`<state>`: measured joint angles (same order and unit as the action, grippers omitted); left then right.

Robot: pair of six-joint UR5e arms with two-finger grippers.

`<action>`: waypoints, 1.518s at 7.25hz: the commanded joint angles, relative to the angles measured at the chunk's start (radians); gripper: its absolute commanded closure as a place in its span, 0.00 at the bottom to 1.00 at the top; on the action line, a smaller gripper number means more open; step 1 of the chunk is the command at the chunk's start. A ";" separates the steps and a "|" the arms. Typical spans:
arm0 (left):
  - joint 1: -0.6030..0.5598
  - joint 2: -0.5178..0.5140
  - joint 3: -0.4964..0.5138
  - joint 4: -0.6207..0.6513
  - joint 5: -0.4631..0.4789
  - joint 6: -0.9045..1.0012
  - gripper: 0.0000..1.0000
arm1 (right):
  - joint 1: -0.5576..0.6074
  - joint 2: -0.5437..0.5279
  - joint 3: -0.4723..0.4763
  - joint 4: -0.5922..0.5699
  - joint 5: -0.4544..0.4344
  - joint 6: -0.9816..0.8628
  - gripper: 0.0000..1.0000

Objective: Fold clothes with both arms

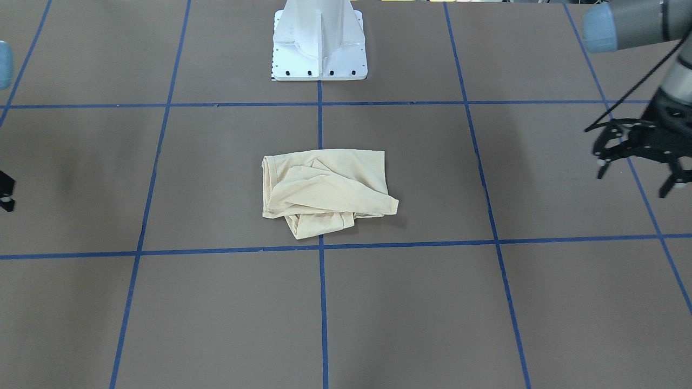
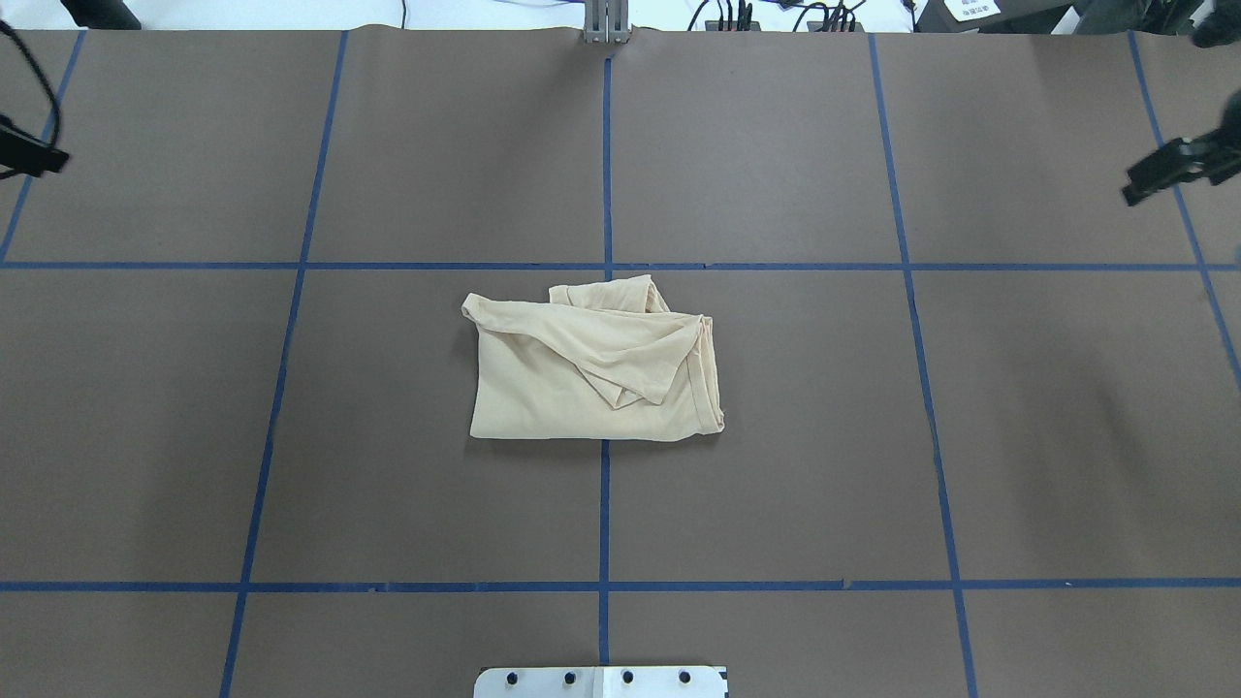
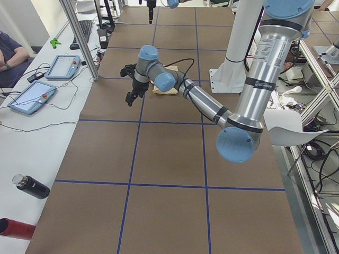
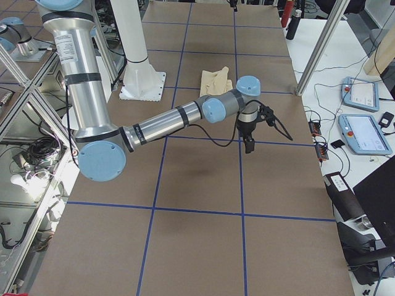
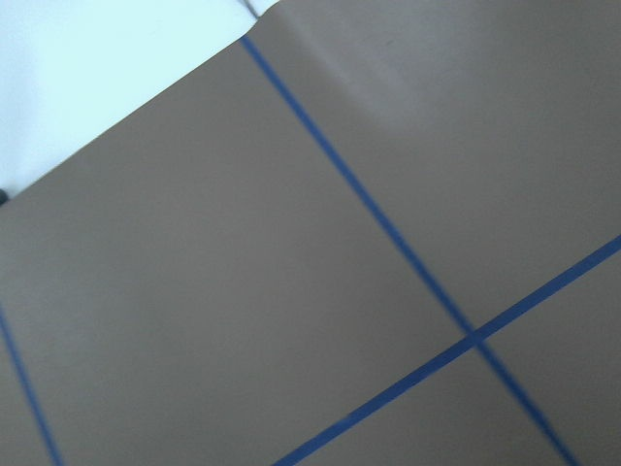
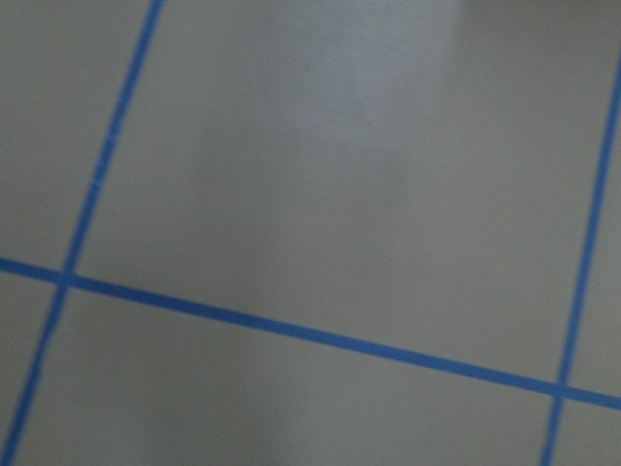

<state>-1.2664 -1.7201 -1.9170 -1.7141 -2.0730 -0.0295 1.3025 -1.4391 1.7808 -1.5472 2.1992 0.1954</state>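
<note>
Shirt (image 2: 543, 397) dead centre on the worktop (image 2: 873, 436), folks: a pale cream bundle folded down to a rough rectangle. It sits right across the middle blue tape line (image 2: 606, 504), between the two cross lines. One sleeve is draped slantwise over the top, and a bunched bit pokes out at the far edge.

Reading the overhead view from the left, the left arm (image 1: 632, 24) is way out by the left edge. The left hand (image 1: 632, 181) hangs above the worktop, well apart from the shirt. From the front camera its fingers are spread wide with nothing between them. Its wrist camera shows brown worktop and blue tape.

Into the centre: the shirt lies low and flat, with neither hand touching it. The white base plate (image 2: 601, 682) is at the near edge, right in line with it.

Over to the right, the right arm (image 4: 166, 120) stretches out low. The right hand (image 2: 1163, 173) hangs above the right edge, also well apart from the shirt, no cloth in it. Its fingers are wide apart.
</note>
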 commanded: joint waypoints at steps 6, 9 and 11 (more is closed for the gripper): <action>-0.261 0.291 0.138 0.007 -0.328 0.089 0.00 | 0.221 -0.328 0.055 0.021 0.083 -0.179 0.00; -0.260 0.339 0.144 0.004 -0.328 0.082 0.00 | 0.221 -0.345 0.048 0.066 0.112 -0.191 0.00; -0.261 0.341 0.135 -0.002 -0.319 0.083 0.00 | 0.221 -0.357 0.035 0.091 0.109 -0.192 0.00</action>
<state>-1.5266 -1.3811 -1.7765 -1.7121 -2.3991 0.0517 1.5233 -1.7884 1.8258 -1.4706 2.3098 0.0046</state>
